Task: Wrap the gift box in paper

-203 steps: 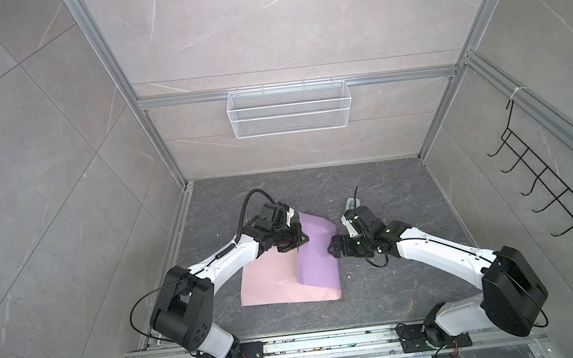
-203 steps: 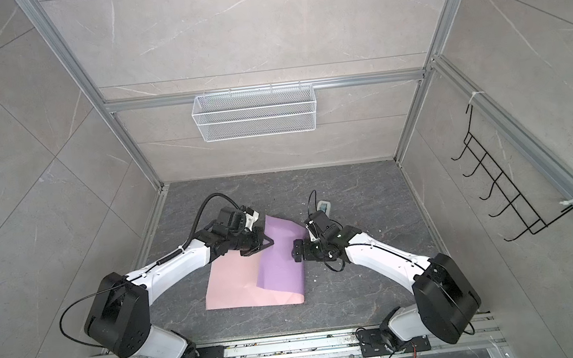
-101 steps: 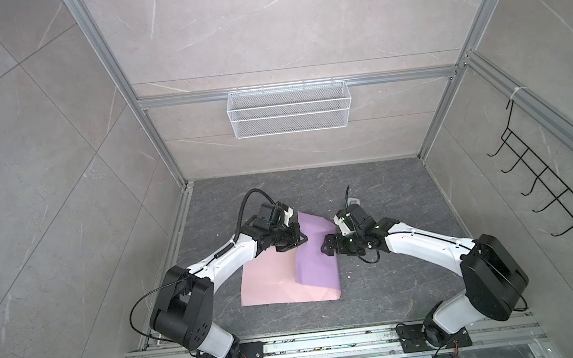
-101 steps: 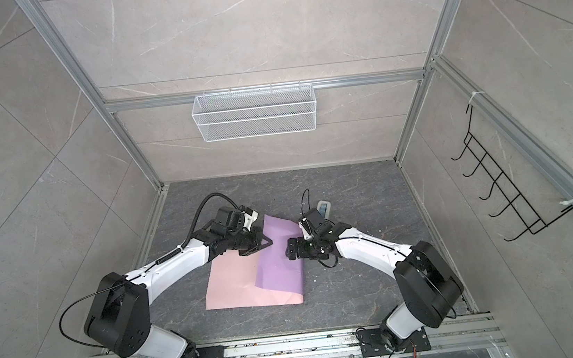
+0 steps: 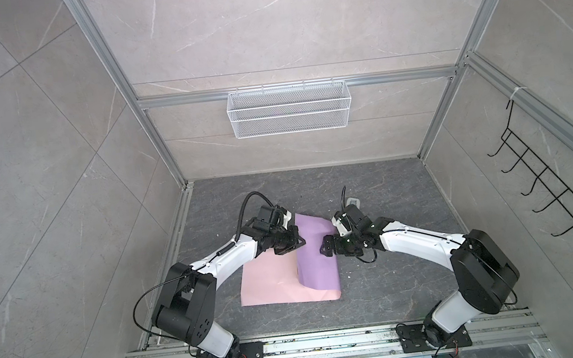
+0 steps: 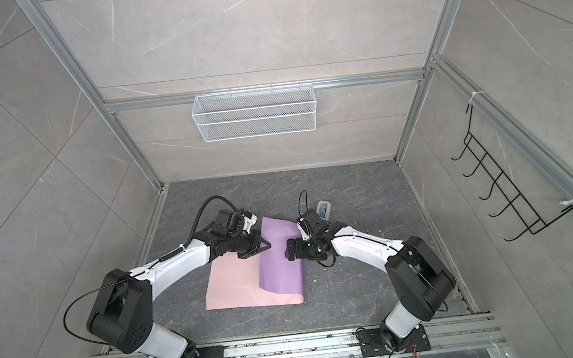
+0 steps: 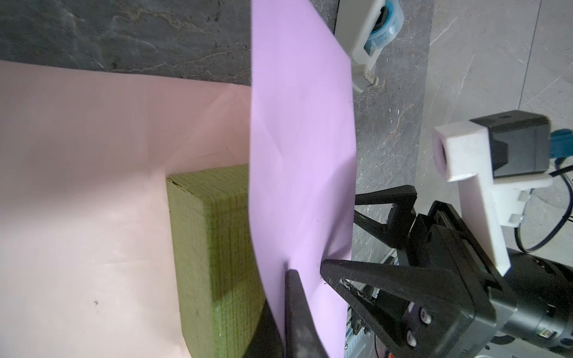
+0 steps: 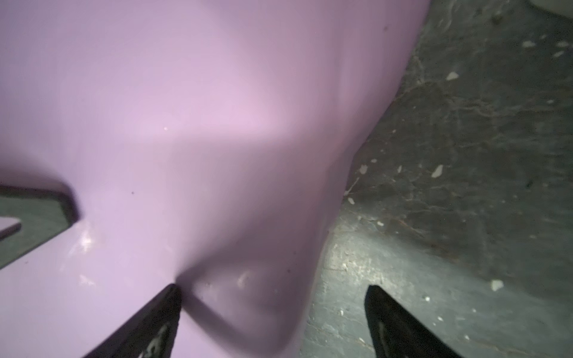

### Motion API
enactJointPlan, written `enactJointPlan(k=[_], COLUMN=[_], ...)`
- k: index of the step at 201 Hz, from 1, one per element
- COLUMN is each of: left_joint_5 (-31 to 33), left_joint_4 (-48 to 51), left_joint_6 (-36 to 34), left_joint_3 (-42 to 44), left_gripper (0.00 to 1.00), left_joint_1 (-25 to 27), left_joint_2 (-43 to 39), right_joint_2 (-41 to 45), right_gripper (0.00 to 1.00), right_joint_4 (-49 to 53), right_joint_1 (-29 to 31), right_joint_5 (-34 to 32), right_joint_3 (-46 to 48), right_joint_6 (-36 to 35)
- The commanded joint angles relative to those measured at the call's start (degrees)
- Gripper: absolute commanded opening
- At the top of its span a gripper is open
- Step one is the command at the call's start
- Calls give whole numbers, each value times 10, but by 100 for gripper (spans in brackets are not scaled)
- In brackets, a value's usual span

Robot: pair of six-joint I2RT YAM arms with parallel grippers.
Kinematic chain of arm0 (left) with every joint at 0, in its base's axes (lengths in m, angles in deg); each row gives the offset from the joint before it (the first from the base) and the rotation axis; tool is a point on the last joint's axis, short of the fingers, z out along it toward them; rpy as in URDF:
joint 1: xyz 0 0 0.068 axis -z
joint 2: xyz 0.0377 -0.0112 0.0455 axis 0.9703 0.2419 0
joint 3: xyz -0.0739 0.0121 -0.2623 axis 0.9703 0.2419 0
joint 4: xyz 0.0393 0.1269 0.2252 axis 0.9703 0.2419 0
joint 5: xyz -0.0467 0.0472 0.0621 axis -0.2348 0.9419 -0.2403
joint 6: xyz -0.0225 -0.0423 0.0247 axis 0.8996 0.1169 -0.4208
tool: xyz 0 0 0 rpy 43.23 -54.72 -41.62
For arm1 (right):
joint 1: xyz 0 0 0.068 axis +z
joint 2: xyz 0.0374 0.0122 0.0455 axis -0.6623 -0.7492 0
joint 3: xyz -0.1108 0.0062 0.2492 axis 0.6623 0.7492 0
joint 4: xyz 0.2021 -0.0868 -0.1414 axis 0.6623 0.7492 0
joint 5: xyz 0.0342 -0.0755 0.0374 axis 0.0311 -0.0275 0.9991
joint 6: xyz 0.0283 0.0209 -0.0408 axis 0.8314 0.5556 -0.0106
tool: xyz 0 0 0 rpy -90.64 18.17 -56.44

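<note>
Only in left wrist view: gift box [image 7: 210, 241] under paper [image 7: 300, 139].

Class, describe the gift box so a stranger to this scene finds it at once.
In the middle of the dark floor lies a sheet of paper, pink with a lilac flap turned over. The box sits on the pink face, partly hidden by that flap. It is the only olive-green, ribbed thing there.

A: Op, can you spot the gift box [image 7: 210, 248] from up top?
B: No, in both top views the paper [image 5: 316, 256] hides it. L wrist view gives you part only, rest is behind the flap & cut by the frame edge
A: R wrist?
B: Blurred close-up. Grey device [image 7: 366, 37] is cropped in L wrist too
</note>
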Motion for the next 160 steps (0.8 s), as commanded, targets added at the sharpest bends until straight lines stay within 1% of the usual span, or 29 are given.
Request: enactJointPlan(k=[1,16,45,59,99,115,134,148,160], left_joint_5=[-2,7,34,54,109,104,83,62,37], left_joint_4=[-4,-1,15,24,55,61,59,54,41], left_joint_6=[-15,-17,-24,-25,-27,-22,-13,-11,-4], left_joint_3=[1,1,-4,-5,-2,3,8,8,7], left_gripper=[0,1,13,24,49,58,66,70,71], left_joint_1=[-4,-4,-5,-5,-5,-4,-4,-4,-4], left_joint_2=[7,8,6,1,-21,-26,-28,-20,-10], right_joint_2=[-11,-14,-16,-16,-17,-19,-19,-18,-18], right_gripper=[94,93,93,93,92,92,92,92,92], right_joint_4=[0,-1,-4,-6,-15,-19,-21,-22,-22], right_joint_1=[-3,-2,-2,-2,-2,-2,-2,-2,-2], right_joint_5=[-1,-2,-4,-5,-3,-1,-1,-1,0], right_joint_3=[-5,-1,8,12,22,25,27,28,29], right_joint_6=[-11,-11,-9,-9,-4,-2,-1,-1,-1])
